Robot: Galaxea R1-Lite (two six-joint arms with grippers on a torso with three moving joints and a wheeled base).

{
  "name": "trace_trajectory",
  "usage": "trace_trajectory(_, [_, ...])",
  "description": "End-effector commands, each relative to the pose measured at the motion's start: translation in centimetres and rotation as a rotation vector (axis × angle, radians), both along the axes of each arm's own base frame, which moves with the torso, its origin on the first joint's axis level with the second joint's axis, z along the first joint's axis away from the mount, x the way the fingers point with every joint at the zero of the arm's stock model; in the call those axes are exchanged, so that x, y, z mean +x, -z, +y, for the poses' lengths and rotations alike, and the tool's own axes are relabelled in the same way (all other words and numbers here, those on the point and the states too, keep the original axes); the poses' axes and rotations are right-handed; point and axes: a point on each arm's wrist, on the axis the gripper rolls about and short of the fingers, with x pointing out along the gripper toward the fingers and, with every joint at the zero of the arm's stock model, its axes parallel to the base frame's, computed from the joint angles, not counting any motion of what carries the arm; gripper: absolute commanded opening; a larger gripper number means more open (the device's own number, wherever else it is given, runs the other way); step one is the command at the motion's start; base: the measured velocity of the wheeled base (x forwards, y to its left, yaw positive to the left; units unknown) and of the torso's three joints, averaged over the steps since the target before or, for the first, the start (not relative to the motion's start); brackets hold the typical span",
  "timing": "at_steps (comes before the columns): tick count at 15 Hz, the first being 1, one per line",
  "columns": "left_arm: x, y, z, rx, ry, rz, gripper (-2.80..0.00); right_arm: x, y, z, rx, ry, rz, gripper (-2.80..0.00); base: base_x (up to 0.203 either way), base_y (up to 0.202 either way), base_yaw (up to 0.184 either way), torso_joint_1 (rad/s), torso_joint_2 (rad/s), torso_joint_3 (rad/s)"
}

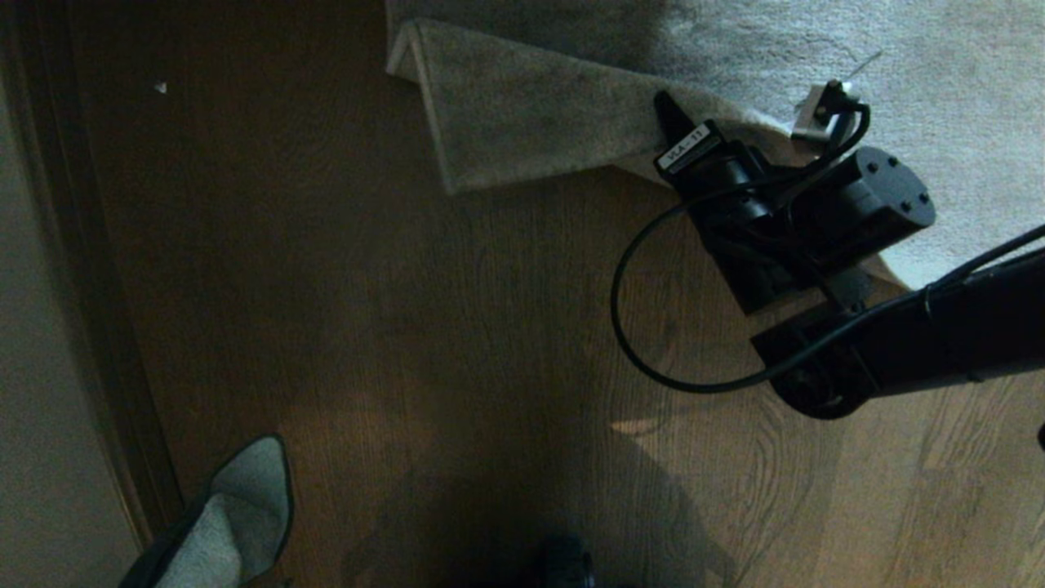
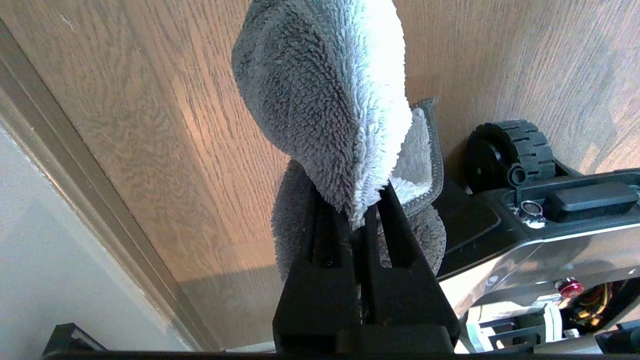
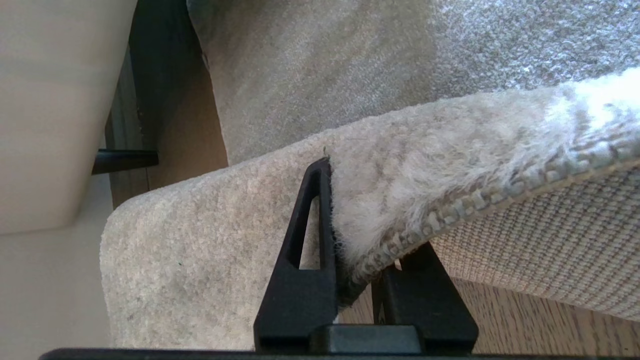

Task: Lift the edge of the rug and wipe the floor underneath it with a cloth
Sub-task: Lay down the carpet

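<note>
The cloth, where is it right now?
Head view, bottom left: the cloth hangs from the left end effector near the wall, far from the rug edge.

Head view: cloth (image 1: 237, 523) cut off at the bottom edge, the left gripper holding it out of frame. Right gripper (image 1: 682, 135) fingers mostly buried under the rug edge (image 1: 522, 122). Floor (image 1: 457, 327) beneath the raised flap hidden. Dark rounded object (image 1: 563, 563) at the bottom edge unidentifiable.
</note>
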Motion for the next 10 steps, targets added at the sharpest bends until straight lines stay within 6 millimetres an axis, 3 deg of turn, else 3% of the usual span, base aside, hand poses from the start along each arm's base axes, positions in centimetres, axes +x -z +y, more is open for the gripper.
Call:
trace_trajectory(1, [0.02,0.0,0.0,0.0,-0.002,0.003,-2.8,-0.3,-0.49,-0.16,0.032,-0.005,-0.044,-2.8,0.0,0.0,0.0,0.0,0.0,0.0])
trace_trajectory(5, [0.13,-0.07,-0.02,-0.007,-0.017,-0.023,-2.8,-0.37,0.32,-0.13,0.016,-0.007,-0.015,-2.8,0.0,0.0,0.0,0.0,0.0,0.0])
trace_trajectory(10, [0.06,-0.06,-0.03,-0.006,-0.166,-0.029,-2.8,-0.89,-0.35,-0.39,0.025,-0.008,-0.029,-2.8,0.0,0.0,0.0,0.0,0.0,0.0])
